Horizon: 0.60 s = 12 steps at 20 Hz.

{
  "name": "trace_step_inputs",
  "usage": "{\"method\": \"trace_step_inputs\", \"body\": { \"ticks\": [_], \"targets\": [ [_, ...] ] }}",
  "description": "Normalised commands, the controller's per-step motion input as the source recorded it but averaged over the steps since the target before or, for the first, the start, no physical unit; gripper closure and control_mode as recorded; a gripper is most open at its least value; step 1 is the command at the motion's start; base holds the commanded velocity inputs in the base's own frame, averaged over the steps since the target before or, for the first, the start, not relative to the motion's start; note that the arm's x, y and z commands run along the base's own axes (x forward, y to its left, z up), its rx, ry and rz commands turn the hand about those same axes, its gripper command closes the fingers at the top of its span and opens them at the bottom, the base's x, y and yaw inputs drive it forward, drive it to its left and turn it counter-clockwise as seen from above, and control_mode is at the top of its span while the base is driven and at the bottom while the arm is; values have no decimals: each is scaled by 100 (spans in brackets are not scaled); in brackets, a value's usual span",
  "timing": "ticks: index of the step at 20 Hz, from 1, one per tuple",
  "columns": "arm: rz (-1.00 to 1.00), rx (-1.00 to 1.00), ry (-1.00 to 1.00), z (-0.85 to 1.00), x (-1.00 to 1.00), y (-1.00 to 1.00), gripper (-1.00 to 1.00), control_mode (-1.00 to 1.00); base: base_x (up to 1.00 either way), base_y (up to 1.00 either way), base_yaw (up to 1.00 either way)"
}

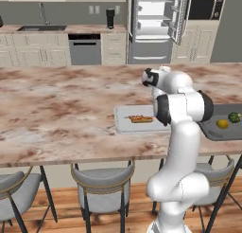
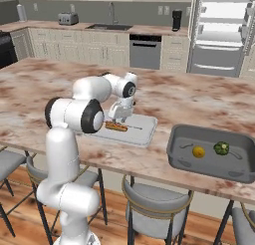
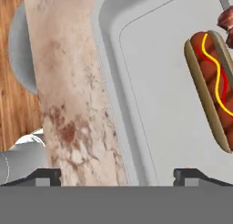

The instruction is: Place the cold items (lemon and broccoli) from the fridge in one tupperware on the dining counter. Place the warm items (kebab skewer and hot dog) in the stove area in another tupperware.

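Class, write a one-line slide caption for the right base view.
Open gripper above the hot dog in the pale tray; lemon and broccoli in the dark container.

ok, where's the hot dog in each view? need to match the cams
Left base view: hot dog lies centre frame in the light grey tray, just left of the arm.
Right base view: left of centre at, in the same tray, under the wrist.
Hand view: right edge at, running top to bottom on the tray.
Shared landmark: the light grey tray on the dining counter.
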Motion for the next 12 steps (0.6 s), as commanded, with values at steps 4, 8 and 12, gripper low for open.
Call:
{"method": "trace_step_inputs", "body": {
  "ticks": [4, 8, 12],
  "targets": [
    [-45, 0, -3, 28, -89, 0, -100, -100, 0, 0, 0],
    [-48, 0, -7, 35, -84, 7, -100, -100, 0, 0, 0],
    [-48, -9, -13, 46, -67, 12, -100, -100, 0, 0, 0]
  ]
}}
